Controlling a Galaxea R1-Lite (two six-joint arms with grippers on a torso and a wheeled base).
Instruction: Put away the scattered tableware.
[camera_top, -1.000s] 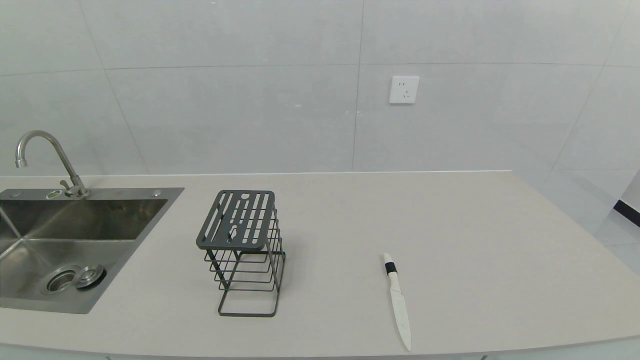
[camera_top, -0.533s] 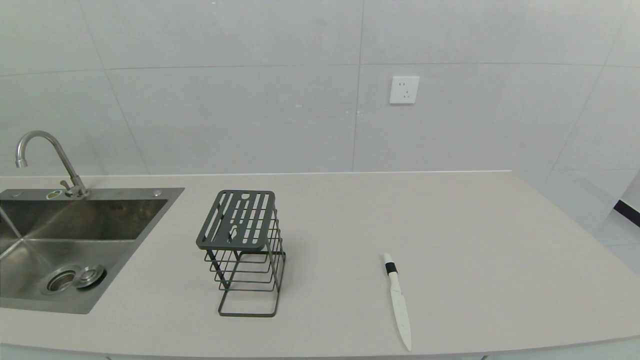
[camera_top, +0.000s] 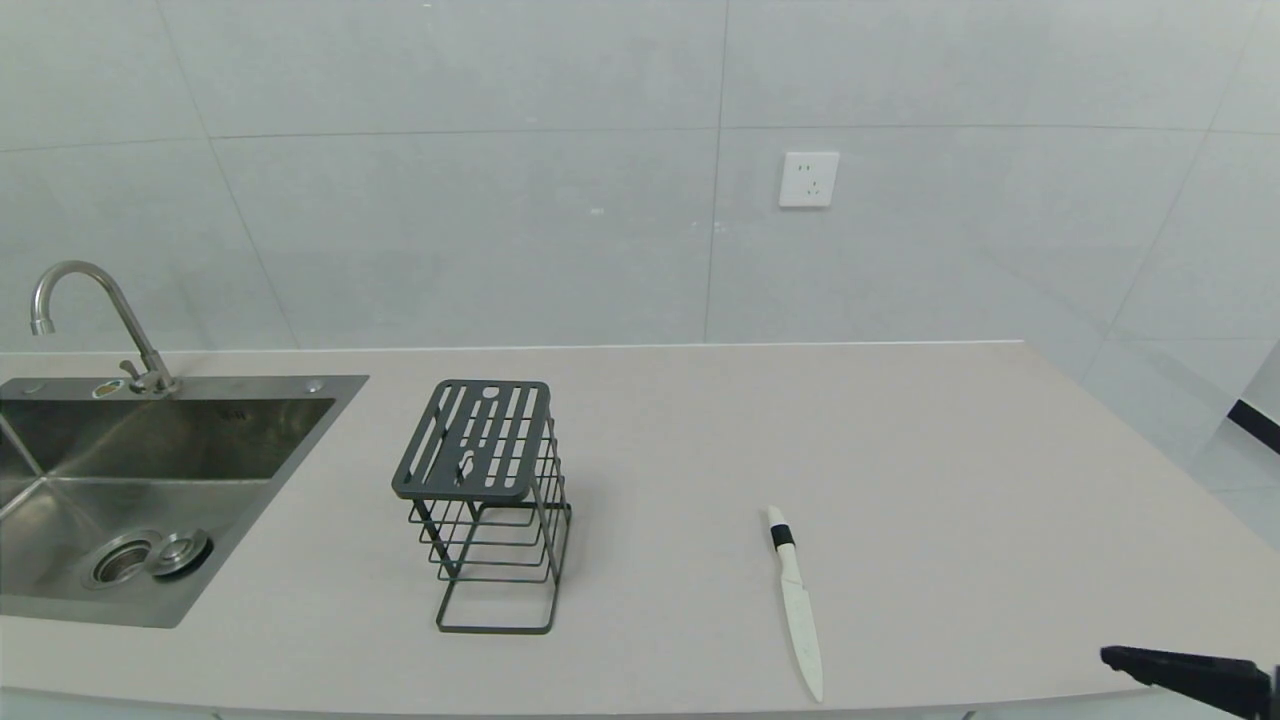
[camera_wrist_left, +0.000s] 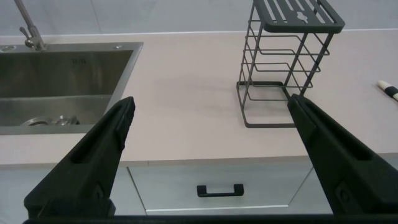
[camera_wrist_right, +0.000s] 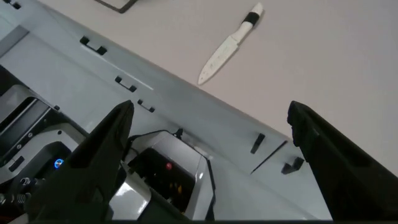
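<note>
Knife (camera_top: 797, 600) flat on the counter (camera_top: 950, 450), both pairs of fingers spread and holding nothing.
Head view: the knife lies at 4 o'clock of the rack (camera_top: 480, 500), handle toward 12, tip toward 6 near the counter's front edge; the right fingers (camera_top: 1180, 672) sit at 4 o'clock of it, well apart from it. Left wrist view: the left fingers (camera_wrist_left: 93, 162) stand apart before the counter front, facing the gap between the sink (camera_wrist_left: 56, 93) and the rack; just the knife's handle end shows, far off to their side. Right wrist view: the right fingers are apart, the knife beyond them, untouched. It looks light, stiff and slick, with 1 possibly brittle blade, so the handle by the black band seems the place to grip.
</note>
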